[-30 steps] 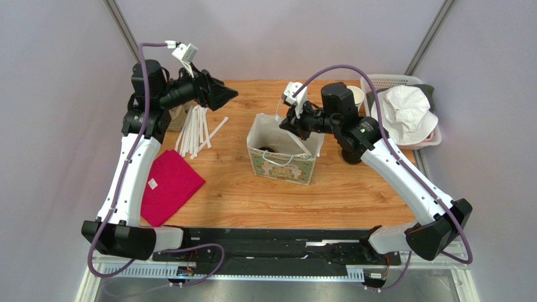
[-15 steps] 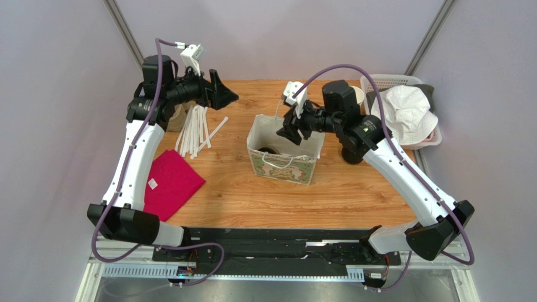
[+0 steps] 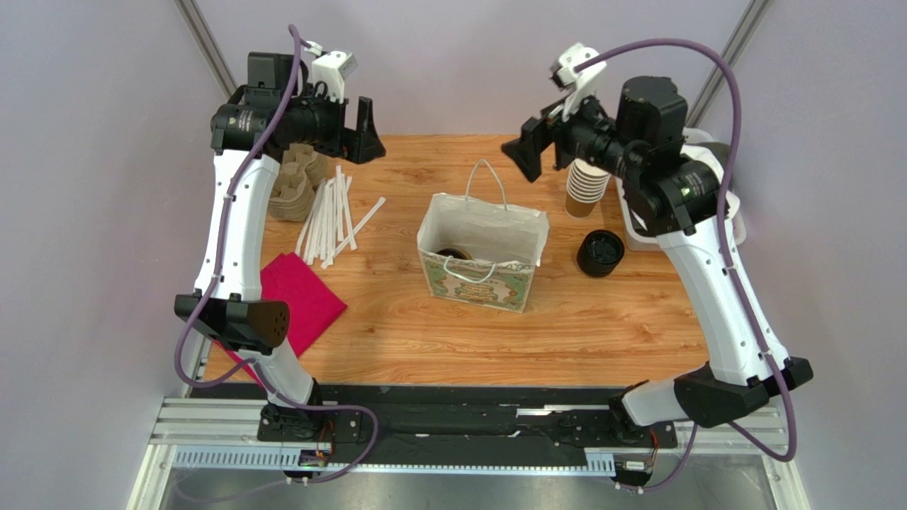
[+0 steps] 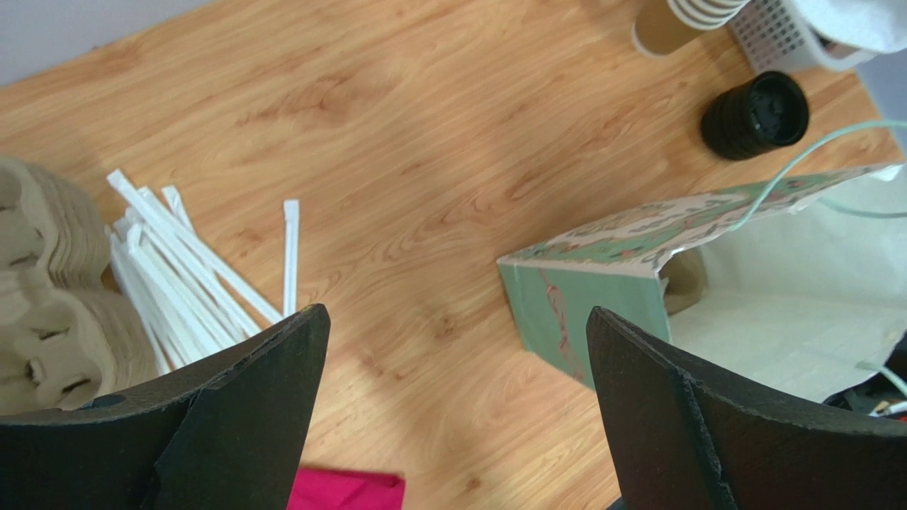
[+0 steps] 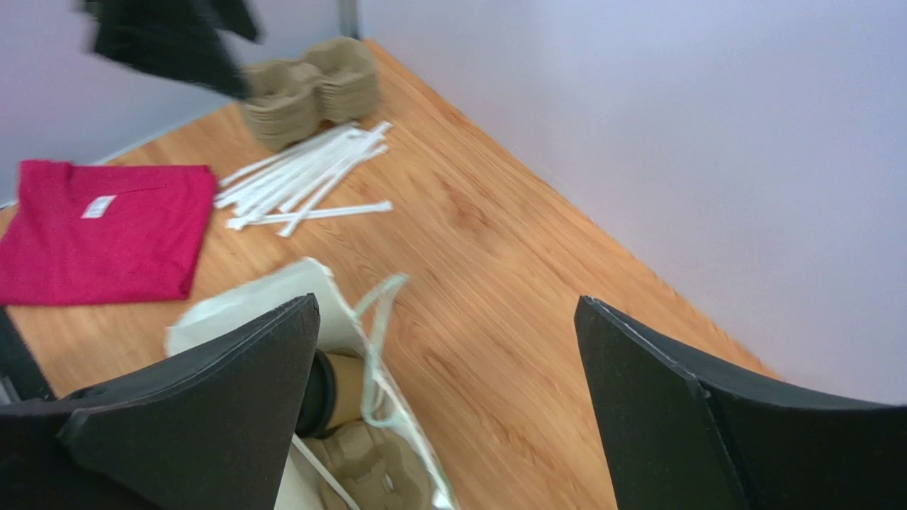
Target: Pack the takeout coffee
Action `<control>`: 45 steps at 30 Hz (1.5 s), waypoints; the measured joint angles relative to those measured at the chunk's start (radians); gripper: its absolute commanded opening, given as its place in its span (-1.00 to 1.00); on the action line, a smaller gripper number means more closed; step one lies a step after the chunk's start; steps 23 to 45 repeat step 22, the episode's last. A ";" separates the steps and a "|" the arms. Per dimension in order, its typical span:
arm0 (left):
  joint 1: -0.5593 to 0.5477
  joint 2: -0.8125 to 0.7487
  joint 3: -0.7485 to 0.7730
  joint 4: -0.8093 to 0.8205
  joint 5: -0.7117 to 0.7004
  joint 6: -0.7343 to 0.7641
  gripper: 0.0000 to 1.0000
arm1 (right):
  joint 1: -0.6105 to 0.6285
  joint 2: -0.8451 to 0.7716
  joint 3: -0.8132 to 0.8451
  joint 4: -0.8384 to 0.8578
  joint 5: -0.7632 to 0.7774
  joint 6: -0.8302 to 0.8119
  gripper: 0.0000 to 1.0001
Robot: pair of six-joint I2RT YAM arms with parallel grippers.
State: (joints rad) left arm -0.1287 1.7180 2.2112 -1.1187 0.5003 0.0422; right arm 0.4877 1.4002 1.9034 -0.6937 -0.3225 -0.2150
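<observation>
The takeout coffee (image 5: 339, 385), a brown paper cup with a black lid, rests inside the open paper bag (image 3: 476, 278), beside a brown cup carrier (image 5: 375, 468). In the top view only its dark lid (image 3: 452, 253) shows at the bag's bottom. My right gripper (image 3: 529, 149) hangs open and empty above the table, behind and right of the bag; its wrist view looks down past the bag's rim (image 5: 266, 303). My left gripper (image 3: 364, 125) is open too, raised high over the back left. From its wrist view (image 4: 457, 313) the bag (image 4: 596, 278) lies to the right.
White wrapped straws (image 3: 335, 213) and stacked cup carriers (image 3: 290, 186) lie at the back left, and a red cloth (image 3: 293, 308) sits nearer. Right of the bag stand a stack of lidless cups (image 3: 586, 183) and a stack of black lids (image 3: 600, 253). A white basket (image 4: 782, 32) sits beyond.
My right gripper has opened, let go at the bag and pulled up and back to the right. The left gripper has come down a little. The bag's handle now stands upright.
</observation>
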 measured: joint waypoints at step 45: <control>0.007 -0.243 -0.791 0.029 -0.211 0.076 0.98 | -0.481 -0.255 -0.595 -0.296 0.045 0.083 0.96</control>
